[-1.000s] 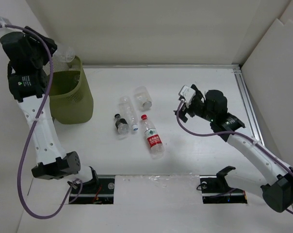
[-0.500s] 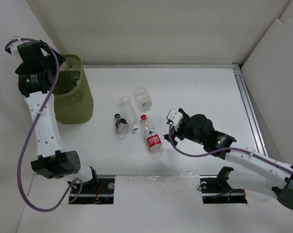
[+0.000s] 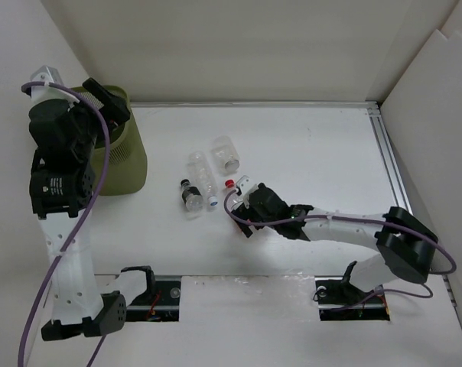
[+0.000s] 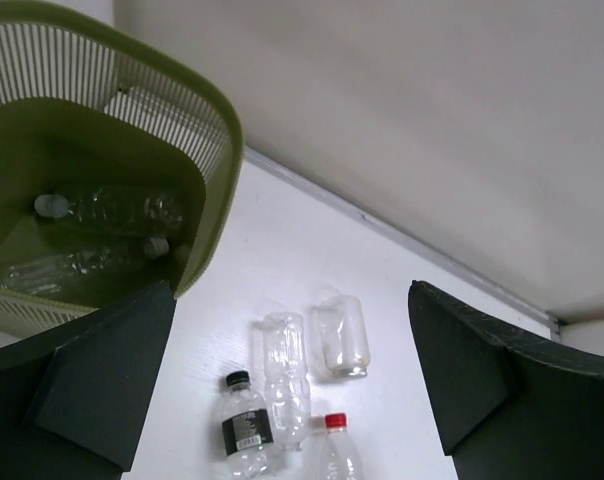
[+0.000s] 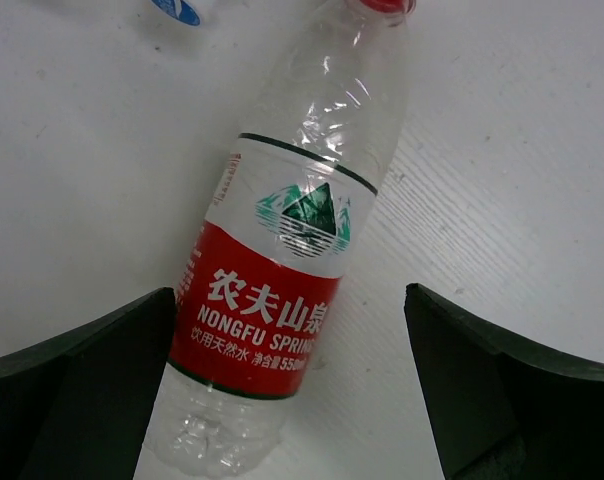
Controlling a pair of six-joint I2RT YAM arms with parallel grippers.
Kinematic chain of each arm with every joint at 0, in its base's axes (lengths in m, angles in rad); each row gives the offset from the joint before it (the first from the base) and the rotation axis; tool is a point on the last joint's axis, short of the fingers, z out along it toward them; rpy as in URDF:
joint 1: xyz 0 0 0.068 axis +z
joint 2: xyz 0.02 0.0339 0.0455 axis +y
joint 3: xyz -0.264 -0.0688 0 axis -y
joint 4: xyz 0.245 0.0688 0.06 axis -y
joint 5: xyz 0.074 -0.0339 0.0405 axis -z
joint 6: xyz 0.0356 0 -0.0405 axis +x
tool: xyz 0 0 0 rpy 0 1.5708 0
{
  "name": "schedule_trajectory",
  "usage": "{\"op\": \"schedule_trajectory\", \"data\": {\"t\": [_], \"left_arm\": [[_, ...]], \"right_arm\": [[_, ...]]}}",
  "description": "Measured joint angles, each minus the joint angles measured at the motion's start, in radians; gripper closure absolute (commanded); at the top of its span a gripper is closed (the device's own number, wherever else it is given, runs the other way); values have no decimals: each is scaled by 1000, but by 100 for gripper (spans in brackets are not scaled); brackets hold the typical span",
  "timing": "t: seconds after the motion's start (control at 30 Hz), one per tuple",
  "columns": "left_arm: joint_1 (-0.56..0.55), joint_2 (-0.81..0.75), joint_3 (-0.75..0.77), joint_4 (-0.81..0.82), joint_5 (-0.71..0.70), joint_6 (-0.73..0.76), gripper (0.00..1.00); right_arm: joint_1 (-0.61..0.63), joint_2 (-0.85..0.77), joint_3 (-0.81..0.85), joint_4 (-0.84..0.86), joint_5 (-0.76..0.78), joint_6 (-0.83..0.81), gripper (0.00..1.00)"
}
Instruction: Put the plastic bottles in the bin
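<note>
"Olive-green mesh bin (image 3: 130, 162), two clear bottles (image 4: 107, 210) lying flat in its bottom," the first observer logs. "Why does the left gripper (image 4: 290, 335) hang over its rim?"

"Fingers spread wide, nothing between them," the second answers. "An empty hand above the opening reads as the drop position. From that height its camera also takes in every bottle not yet binned."

"Count of those?"

"Four, all on the table to the right of the bin and well apart from it, in one loose cluster. The dark-capped bottle (image 3: 190, 196) lies nearest the bin. The long clear bottle (image 3: 202, 174) is just beside that, and the capless bottle (image 3: 226, 153) sits a little farther out, toward the back wall. The red-label bottle (image 5: 282, 270) lies farthest from the bin."

"And the right gripper (image 5: 289, 300)?"

"Low over the red-label bottle, fingers apart, one on each side of the labelled middle. Neither appears to touch the plastic. It probably straddles there because a thin crinkled body is narrowest across its width and the label band is its firmest part."

"Contact with the table?"

"Hard to say. From overhead the gripper hides most of the bottle, with only the red cap (image 3: 230, 183) and clear shoulder showing. The second observer judges the grasp not yet made, so closing, lifting and carrying to the bin remain."
</note>
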Motion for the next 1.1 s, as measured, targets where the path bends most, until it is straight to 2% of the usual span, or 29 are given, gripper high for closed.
{"op": "schedule_trajectory", "data": {"t": [0.2,0.33,0.37,0.47,0.5,0.53,0.57,0.67,0.83,0.97,1.1], "left_arm": [[-59,0,-13,-3,-2,24,0],[-59,16,-25,-2,18,32,0],[-59,16,-31,-2,23,34,0],[-59,10,-57,6,58,39,0],[-59,6,-71,12,80,40,0],[-59,4,-82,13,102,41,0],[-63,4,-91,14,122,43,0],[-106,16,-100,23,188,53,0],[-257,50,-151,115,321,54,0],[-419,121,-189,230,375,39,0],[-566,224,-192,363,431,6,0]], "right_arm": [[1,131,12,59,5,84,6],[1,169,-29,139,-7,129,18],[1,180,-38,154,-10,137,29],[1,197,-51,215,-24,156,45],[1,198,-60,240,-28,160,77],[1,197,-72,266,-31,161,91],[0,191,-87,290,-32,164,96],[-8,122,-143,286,-32,169,97],[-21,-172,-165,72,62,138,100],[-73,-346,-26,-47,119,41,100],[-175,-383,131,-50,114,-108,100]]}}
